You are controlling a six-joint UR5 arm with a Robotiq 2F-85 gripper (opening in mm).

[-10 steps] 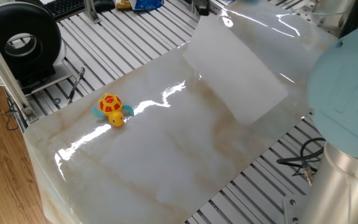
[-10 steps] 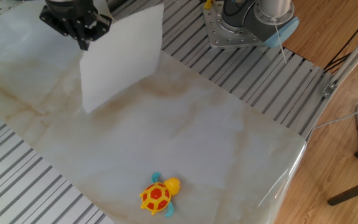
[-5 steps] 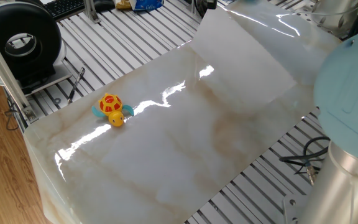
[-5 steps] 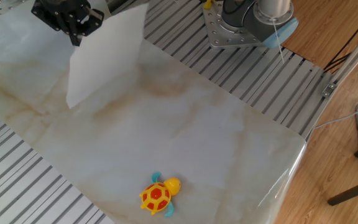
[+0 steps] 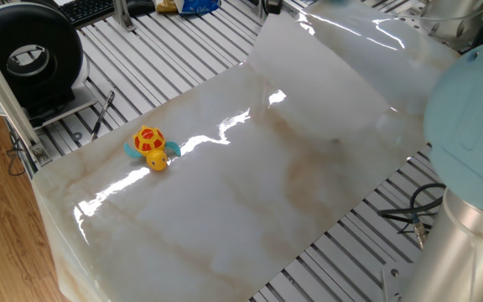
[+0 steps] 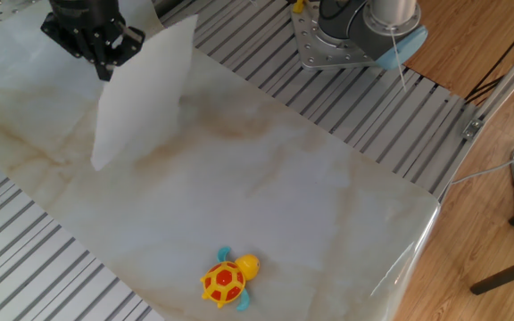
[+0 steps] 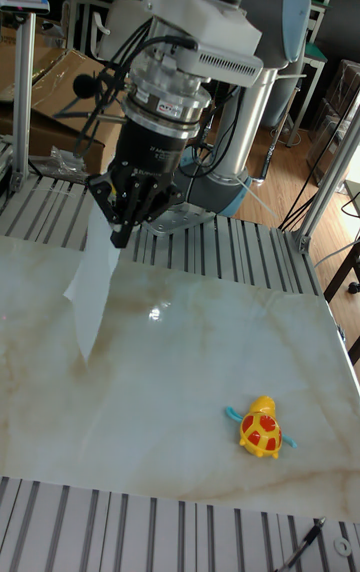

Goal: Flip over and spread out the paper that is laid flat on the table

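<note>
Moved: gripper (image 6: pixel 105 67) and paper (image 6: pixel 136 94) have shifted left, away from the arm's base, since half a second ago.
One fixed view: one paper (image 5: pixel 325 63), lifted over the table (image 5: pixel 225 218); gripper hidden.
Other fixed view: fingers pinch the sheet's top edge; one toy turtle (image 6: pixel 226 278).
Tall fixed view: one gripper (image 7: pixel 122 232); the paper (image 7: pixel 92 282) hangs near-vertical, its lower corner near the table (image 7: pixel 170 432).

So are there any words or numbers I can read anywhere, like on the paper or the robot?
None can be read.
The paper is blank.
The band on the robot wrist carries small print, too blurred to read.
The blue packet has markings, too small to read.
</note>
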